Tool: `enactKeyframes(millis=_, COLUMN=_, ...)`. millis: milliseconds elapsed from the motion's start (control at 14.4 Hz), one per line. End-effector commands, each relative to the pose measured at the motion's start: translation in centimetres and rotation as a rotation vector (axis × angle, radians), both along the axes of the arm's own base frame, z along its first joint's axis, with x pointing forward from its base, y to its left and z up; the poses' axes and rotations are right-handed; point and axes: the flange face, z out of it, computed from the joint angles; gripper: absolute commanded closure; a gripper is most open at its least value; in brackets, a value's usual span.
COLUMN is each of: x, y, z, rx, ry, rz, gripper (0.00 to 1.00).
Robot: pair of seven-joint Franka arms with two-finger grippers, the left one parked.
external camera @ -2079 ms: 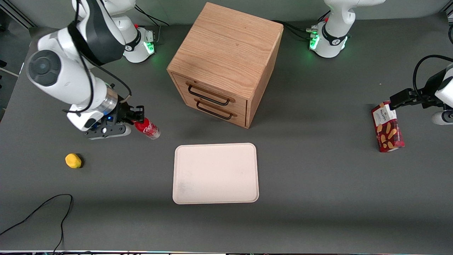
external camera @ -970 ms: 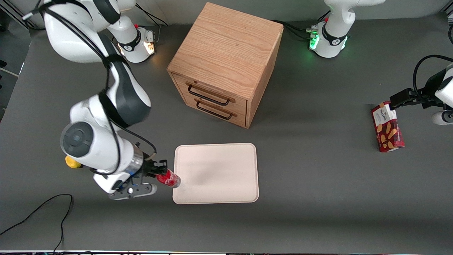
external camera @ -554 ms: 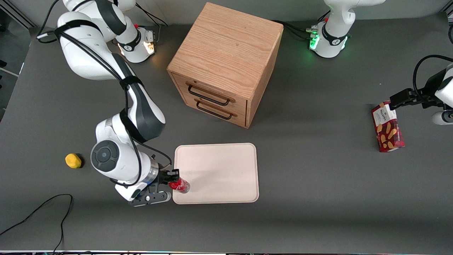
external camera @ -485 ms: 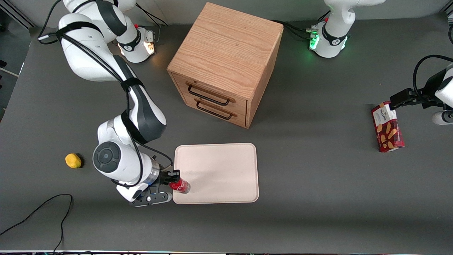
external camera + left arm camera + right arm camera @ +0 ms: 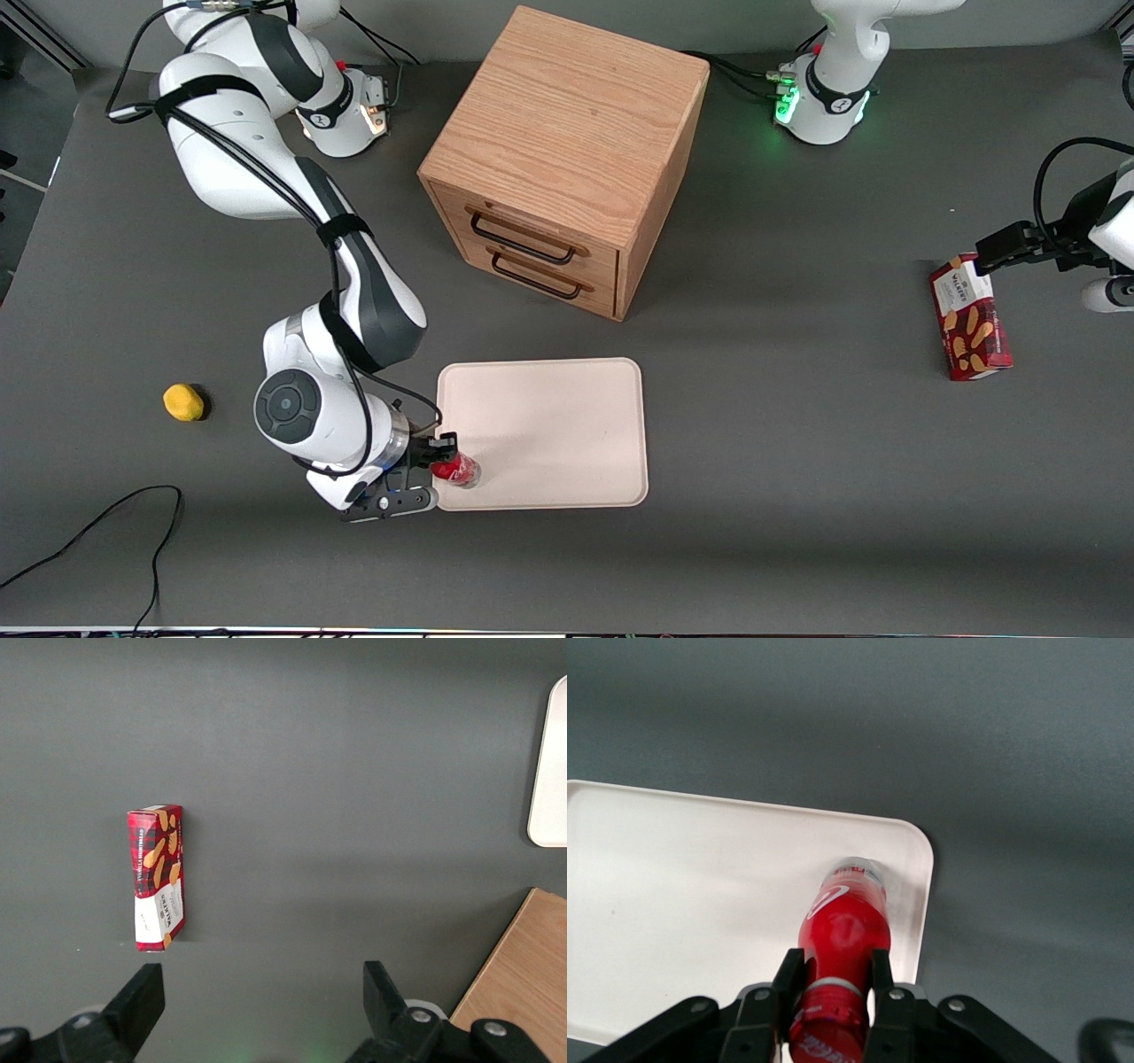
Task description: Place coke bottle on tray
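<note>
Coke bottle (image 5: 457, 470) (image 5: 843, 935) stands over the tray (image 5: 549, 425) (image 5: 682, 904), at the tray's near corner toward the working arm's end. Gripper (image 5: 436, 461) (image 5: 833, 992) clamps the bottle's neck just below the cap. Wooden drawer cabinet (image 5: 567, 159) sits farther from the front camera.

This is a robotics lab bench, no question: a plain dark grey table (image 5: 780, 461) with white robot arm bases (image 5: 819, 97) bolted along its edge, status lights glowing green and amber, black cables (image 5: 97, 532) trailing over the surface. Around the wooden two-drawer cabinet (image 5: 567, 159), the landmark here, sit staged props rather than household clutter: a cream tray (image 5: 567, 416) in front of its drawers, a red biscuit box (image 5: 970, 319) toward the parked arm's end, a small yellow object (image 5: 183, 402) toward the working arm's end. The gripper (image 5: 440, 459) sits at the tray's corner nearest the camera, fingers clamped on the coke bottle (image 5: 461, 470).
</note>
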Motion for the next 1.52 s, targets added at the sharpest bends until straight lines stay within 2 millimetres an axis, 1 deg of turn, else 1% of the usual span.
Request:
enactKeyframes(millis=0, x=0.3, y=0.3, z=0.0, rx=0.001, ry=-0.038, rz=0.013, gripper=0.22)
enactKeyframes(millis=69, x=0.4, y=0.3, z=0.1, rx=0.005, ry=-0.044, rz=0.004, gripper=0.0)
enactKeyframes(millis=347, x=0.4, y=0.3, z=0.0, rx=0.014, ry=-0.064, rz=0.001, gripper=0.0)
enactKeyframes(millis=485, x=0.5, y=0.3, z=1.0, rx=0.019, ry=-0.076, rz=0.0, gripper=0.0)
enactKeyframes(millis=554, x=0.4, y=0.5, z=2.4, rx=0.025, ry=-0.091, rz=-0.002, gripper=0.0)
enactKeyframes(millis=693, x=0.0, y=0.3, z=6.1, rx=0.031, ry=-0.122, rz=0.014, gripper=0.0)
enactKeyframes(millis=762, x=-0.9, y=0.1, z=7.4, rx=0.019, ry=-0.112, rz=0.024, gripper=0.0)
enactKeyframes(millis=832, x=-2.2, y=0.0, z=9.2, rx=0.01, ry=-0.109, rz=0.031, gripper=0.0)
enactKeyframes(millis=901, x=-3.9, y=-0.5, z=11.2, rx=-0.005, ry=-0.109, rz=0.036, gripper=0.0)
enactKeyframes(millis=1040, x=-8.1, y=-2.3, z=14.7, rx=-0.042, ry=-0.101, rz=0.035, gripper=0.0)
enactKeyframes(millis=1109, x=-10.1, y=-3.9, z=16.2, rx=-0.048, ry=-0.093, rz=0.014, gripper=0.0)
enactKeyframes(millis=1178, x=-12.1, y=-6.5, z=17.6, rx=-0.037, ry=-0.083, rz=-0.032, gripper=0.0)
enactKeyframes(millis=1386, x=-18.6, y=-13.3, z=20.5, rx=0.003, ry=-0.057, rz=-0.146, gripper=0.0)
enactKeyframes(millis=1455, x=-20.9, y=-14.5, z=21.2, rx=0.001, ry=-0.054, rz=-0.156, gripper=0.0)
